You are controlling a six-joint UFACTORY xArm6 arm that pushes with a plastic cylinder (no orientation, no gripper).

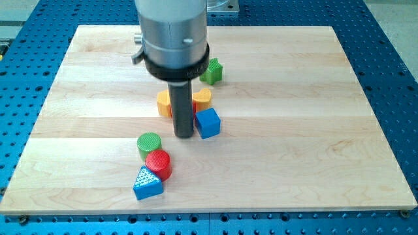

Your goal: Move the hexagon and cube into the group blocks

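Rod comes down from the view's top-centre, hung from a grey cylindrical housing w/ a black collar. We see our tip on the wooden table, roughly mid-board, touching or nearly touching the left side of the blue cube; can't tell if there's real contact.

No pincer on this arm, just the straight rod, so nothing is grasped or clenched.

Blue cube sits just right of the tip, slightly rotated vs. the table edges. Directly above it, towards the view's top, is an orange block, prob. a heart, going by the rounded top; it looks to be touching the cube's upper corner. A second orange block lies on the rod's left side, partly hidden behind the rod; shape not readable. Rod stands between the two orange blocks.

Green block, ridged outline, is further towards the view's top, just right of the housing and apart from the orange pair.

Group at lower left: green cylinder, red cylinder just below-right of it and touching or nearly so, and blue triangle at the bottom, tucked against the red one. This group is below-left of the tip, near but apart from the cube.
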